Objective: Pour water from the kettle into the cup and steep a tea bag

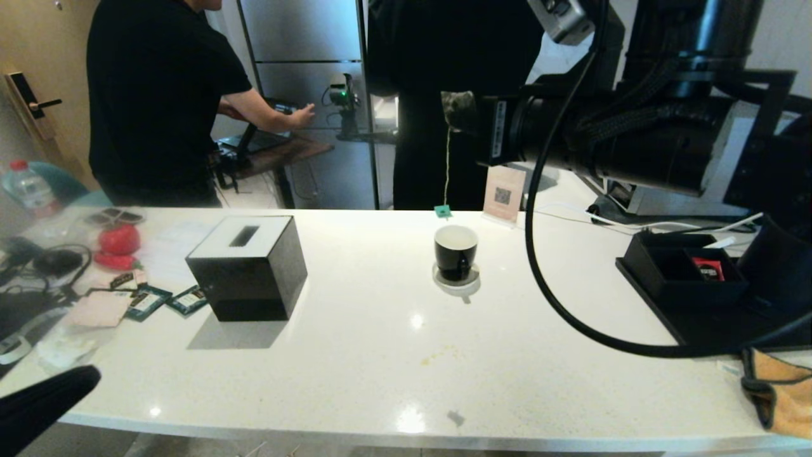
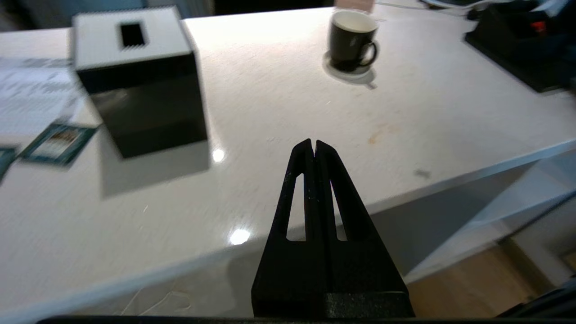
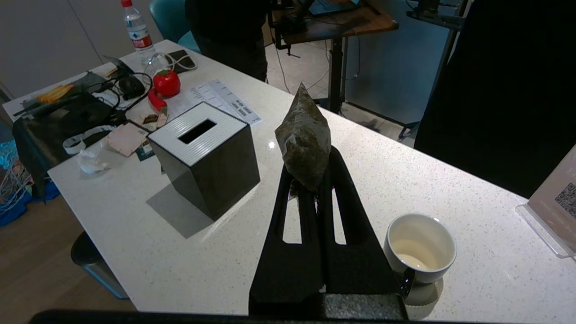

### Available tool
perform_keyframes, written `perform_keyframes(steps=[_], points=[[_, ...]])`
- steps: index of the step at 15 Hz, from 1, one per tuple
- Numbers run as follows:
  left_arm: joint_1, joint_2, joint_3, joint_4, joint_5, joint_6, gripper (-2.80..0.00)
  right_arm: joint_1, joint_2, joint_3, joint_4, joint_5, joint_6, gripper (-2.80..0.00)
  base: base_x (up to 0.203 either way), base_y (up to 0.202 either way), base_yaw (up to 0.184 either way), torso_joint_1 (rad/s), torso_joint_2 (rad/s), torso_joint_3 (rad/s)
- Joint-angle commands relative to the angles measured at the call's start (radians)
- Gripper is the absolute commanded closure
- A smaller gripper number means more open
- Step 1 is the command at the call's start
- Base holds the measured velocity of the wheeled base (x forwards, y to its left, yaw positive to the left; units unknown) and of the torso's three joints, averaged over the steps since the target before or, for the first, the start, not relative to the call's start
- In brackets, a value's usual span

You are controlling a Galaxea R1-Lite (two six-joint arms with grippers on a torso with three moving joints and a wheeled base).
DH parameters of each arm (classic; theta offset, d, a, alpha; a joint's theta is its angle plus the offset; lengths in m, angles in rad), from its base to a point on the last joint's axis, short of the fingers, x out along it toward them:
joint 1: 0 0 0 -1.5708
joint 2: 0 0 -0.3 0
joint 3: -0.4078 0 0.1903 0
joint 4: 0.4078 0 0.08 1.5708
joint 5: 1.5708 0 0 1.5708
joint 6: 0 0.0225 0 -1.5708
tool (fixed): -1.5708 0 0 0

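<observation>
the right gripper [image 3: 310, 180] is clenched on a tea bag [image 3: 304, 143], pinching its lower end so the bag stands out past the fingertips. in the head view the bag [image 1: 458, 109] hangs high above the counter [image 1: 380, 355], and its string drops down to a small green tag [image 1: 443, 211] that dangles just above and behind the cup [image 1: 455, 251]. the cup, black outside and white inside, stands on a small white saucer [image 1: 458, 283] near the middle of the counter, below and slightly right of the held bag; the wrist view shows a little pale liquid in its bottom.

the left gripper [image 2: 313, 146] is clenched with nothing between its fingers, held over the near edge of the counter, well apart from the cup [image 2: 351, 39] that stands farther off to its right.

to the left of the cup sits a black tissue box [image 1: 247, 266] with a white slotted top. beyond it on the far left lie tea packets [image 1: 149, 301], a red tomato-shaped thing [image 1: 119, 239] and cables. on the right a black tray [image 1: 682, 273] holds a compartment box, and a dark shape at the right edge may be the kettle, though i cannot tell for sure. a card stand [image 1: 504, 193] stands behind the cup. a person [image 1: 158, 95] in black stands past the counter on the left.
</observation>
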State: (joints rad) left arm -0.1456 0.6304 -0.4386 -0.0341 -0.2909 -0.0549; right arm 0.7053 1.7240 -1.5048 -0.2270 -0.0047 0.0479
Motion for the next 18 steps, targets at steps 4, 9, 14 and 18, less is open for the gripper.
perform_keyframes(steps=[4,9,14,18], points=[[-0.163,0.497,-0.083,-0.301,-0.003,-0.042,0.0,-0.007,0.031,-0.1,0.04,0.0,0.001,0.0,0.0,0.0,0.0,0.0,0.0,0.0],[-0.186,0.823,-0.154,-0.6,-0.085,-0.052,0.0,-0.006,0.035,-0.134,0.061,0.0,0.0,0.0,0.0,0.0,0.0,0.0,0.0,0.0],[-0.224,1.025,-0.319,-0.725,-0.164,-0.089,0.0,-0.006,0.032,-0.13,0.061,-0.001,0.0,0.0,0.0,0.0,0.0,0.0,0.0,0.0],[-0.267,1.116,-0.422,-0.728,-0.181,-0.092,-2.8,-0.006,0.032,-0.13,0.061,-0.001,-0.002,0.0,0.0,0.0,0.0,0.0,0.0,0.0]])
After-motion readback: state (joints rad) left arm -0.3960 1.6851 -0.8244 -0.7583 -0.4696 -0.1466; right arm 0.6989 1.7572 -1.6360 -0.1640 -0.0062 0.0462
